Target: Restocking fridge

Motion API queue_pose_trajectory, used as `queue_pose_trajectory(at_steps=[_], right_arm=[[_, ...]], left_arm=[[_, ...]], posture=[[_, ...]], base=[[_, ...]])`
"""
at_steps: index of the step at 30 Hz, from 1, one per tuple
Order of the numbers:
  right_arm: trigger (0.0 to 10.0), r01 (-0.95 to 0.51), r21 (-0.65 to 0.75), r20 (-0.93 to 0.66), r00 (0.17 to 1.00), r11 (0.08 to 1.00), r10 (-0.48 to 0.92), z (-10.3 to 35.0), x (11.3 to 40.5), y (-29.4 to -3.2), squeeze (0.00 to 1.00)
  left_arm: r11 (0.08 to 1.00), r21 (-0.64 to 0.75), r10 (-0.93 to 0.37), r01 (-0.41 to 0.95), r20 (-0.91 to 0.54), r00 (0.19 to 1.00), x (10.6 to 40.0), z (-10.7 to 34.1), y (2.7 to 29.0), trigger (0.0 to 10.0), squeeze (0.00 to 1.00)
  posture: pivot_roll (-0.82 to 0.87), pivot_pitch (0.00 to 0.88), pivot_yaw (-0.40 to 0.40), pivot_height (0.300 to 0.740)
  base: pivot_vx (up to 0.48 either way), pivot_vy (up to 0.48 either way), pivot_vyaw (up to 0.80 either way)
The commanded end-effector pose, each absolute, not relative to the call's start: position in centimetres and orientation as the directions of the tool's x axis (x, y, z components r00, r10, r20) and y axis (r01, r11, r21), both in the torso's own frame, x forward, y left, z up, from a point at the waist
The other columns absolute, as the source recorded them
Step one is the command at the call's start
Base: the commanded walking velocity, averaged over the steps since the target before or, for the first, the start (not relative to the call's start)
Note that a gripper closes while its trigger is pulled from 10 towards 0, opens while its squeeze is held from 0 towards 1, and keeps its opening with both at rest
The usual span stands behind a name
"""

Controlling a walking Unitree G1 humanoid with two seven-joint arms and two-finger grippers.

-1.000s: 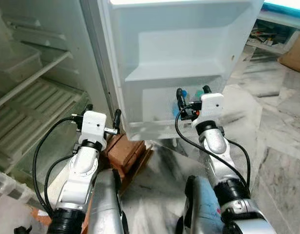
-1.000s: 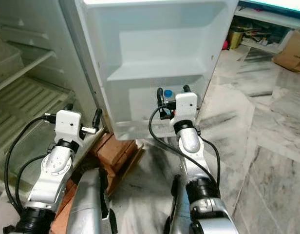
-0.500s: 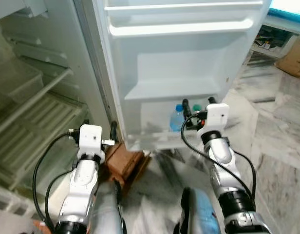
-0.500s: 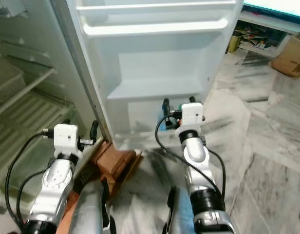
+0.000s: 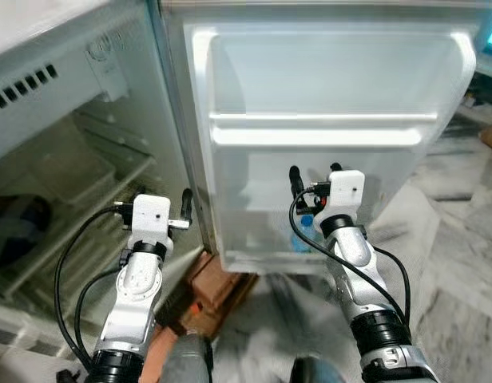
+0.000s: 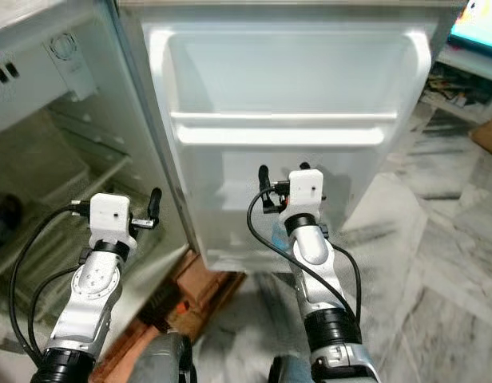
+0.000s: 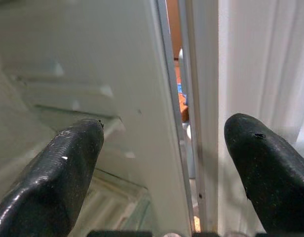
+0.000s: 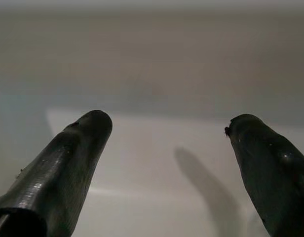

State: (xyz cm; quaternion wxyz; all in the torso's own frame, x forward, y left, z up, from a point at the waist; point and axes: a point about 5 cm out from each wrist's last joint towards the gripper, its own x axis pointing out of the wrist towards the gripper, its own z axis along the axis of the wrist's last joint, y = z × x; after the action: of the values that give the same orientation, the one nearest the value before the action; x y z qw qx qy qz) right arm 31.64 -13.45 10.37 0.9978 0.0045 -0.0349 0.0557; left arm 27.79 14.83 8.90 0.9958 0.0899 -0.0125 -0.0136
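The right gripper [image 5: 313,177] is raised in front of the inner face of the open fridge door [image 5: 334,88], its two black fingers [image 8: 68,163] spread wide with nothing between them. In its wrist view the fingers point at a plain white panel and a pale ledge of the door; they touch neither. Just below and behind this wrist, a blue-capped bottle [image 5: 304,230] stands in the lowest door bin, partly hidden by the arm. It looks like a water bottle, though the frosted bin front blurs it too much to be sure.

The left gripper [image 5: 164,209] is held up near the hinge side of the door, at the edge of the fridge [image 5: 86,152] body. Its fingers [image 7: 58,173] are also wide apart and empty. Its wrist view looks along the white door edge, with the fridge's inner wall and a shelf [image 7: 107,192] on one side and the door on the other; a narrow gap between them shows a sliver of orange and blue.

Outward from the arms, a door shelf [image 5: 326,132] runs across above the right gripper. Reddish bricks [image 5: 222,283] lie on the marble floor [image 5: 462,263] under the door's lower corner.
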Motion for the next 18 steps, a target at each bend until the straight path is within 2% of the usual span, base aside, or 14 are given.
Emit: queue_pose_trajectory(at_steps=[1,6,10,18], right_arm=[[10.0,-0.076,0.031,0.026,0.997,0.997,0.075,9.7,31.3,-14.2,0.00],[10.0,-0.067,0.044,-0.047,0.996,0.997,0.069,8.4,30.7,-14.3,0.00],[10.0,-0.085,0.086,-0.075,0.993,0.993,0.092,8.1,30.4,-13.9,0.00],[10.0,-0.158,0.061,-0.058,0.985,0.985,0.162,8.6,30.7,-12.1,0.00]], left_arm=[[0.982,0.186,-0.042,0.042,-0.004,0.999,27.7,8.3,14.4,10.0,0.00],[0.979,0.200,-0.033,0.033,0.000,0.999,27.8,8.4,14.0,10.0,0.00],[0.982,0.186,-0.037,0.037,-0.008,0.999,27.7,8.2,14.0,10.0,0.00],[0.978,0.201,-0.051,0.052,-0.008,0.999,27.8,8.2,13.7,10.0,0.00]], posture=[[0.13,0.006,-0.006,0.740],[0.12,0.012,-0.012,0.740],[0.13,0.016,-0.017,0.740],[0.13,0.023,-0.012,0.740]], base=[[0.000,0.000,0.00],[0.000,0.000,0.00],[0.000,-0.351,0.00],[0.000,-0.375,0.00]])
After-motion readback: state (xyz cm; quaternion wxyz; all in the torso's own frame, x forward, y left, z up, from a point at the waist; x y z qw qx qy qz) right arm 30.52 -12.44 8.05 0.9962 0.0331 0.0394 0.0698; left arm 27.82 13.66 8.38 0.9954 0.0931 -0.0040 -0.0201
